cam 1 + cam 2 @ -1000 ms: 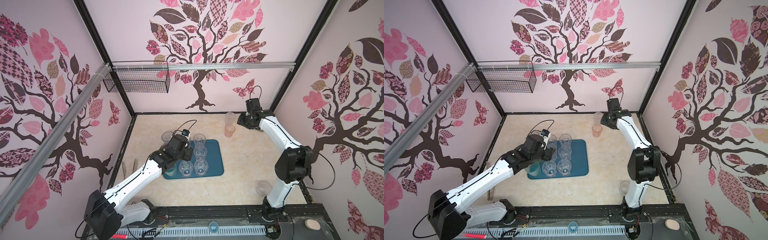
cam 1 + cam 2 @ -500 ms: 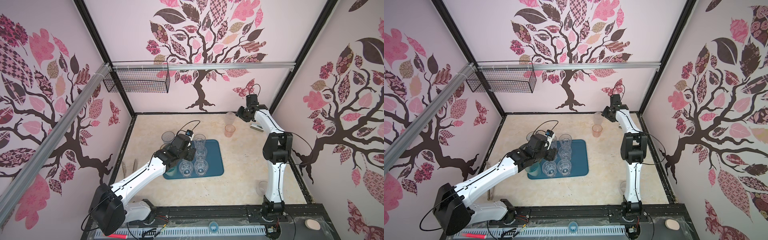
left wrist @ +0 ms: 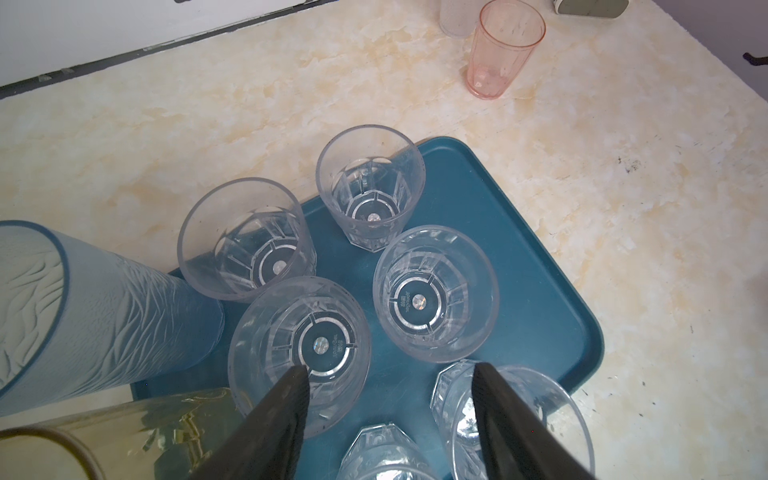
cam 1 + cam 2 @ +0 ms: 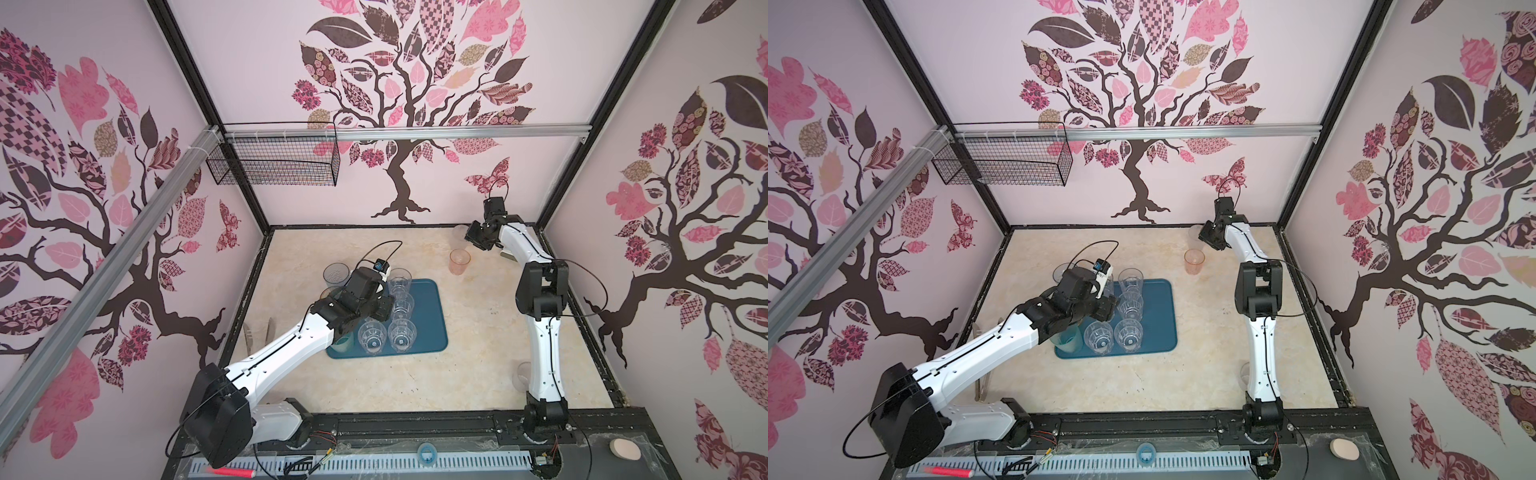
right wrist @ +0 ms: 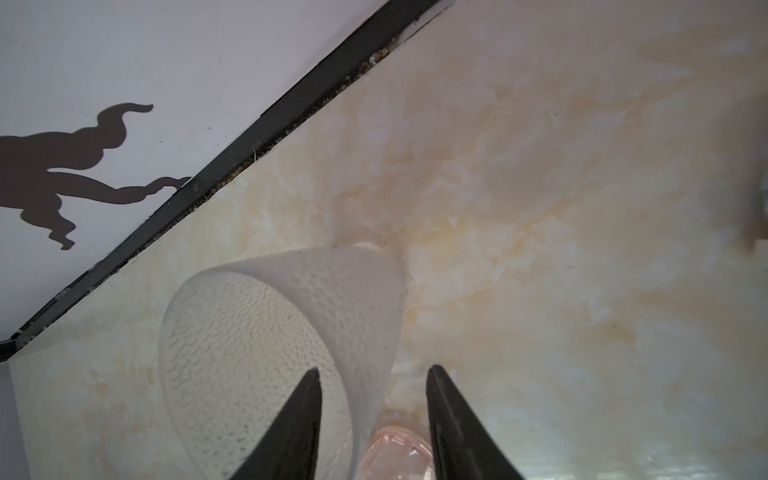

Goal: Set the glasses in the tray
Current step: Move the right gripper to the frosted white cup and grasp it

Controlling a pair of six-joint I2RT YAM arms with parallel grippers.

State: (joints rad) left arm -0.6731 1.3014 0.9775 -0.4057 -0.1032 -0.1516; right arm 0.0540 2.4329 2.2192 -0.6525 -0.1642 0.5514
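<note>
The dark teal tray (image 4: 432, 332) lies mid-table and holds several clear ribbed glasses (image 4: 402, 305) plus a teal one (image 4: 343, 345) at its front left corner. My left gripper (image 3: 390, 374) hovers open above these, gripping nothing. A blue-grey glass (image 4: 336, 274) stands just off the tray's back left, and a yellow one (image 3: 104, 440) is beside it. At the back right my right gripper (image 5: 374, 370) is open and straddles the wall of a frosted glass (image 5: 270, 332), one finger inside it. A pink glass (image 4: 459, 262) stands close by. Another clear glass (image 4: 523, 374) is at the front right, partly behind the right arm.
A black wire mesh basket (image 4: 274, 166) hangs on the rail at the back left. A small silver object (image 4: 509, 254) lies under the right forearm near the right wall. Wooden tongs (image 4: 259, 332) lie at the left edge. Walls close in on three sides.
The right arm folded its elbow back, and its gripper moved left onto the frosted glass. The left gripper shifted slightly over the tray and stayed open.
</note>
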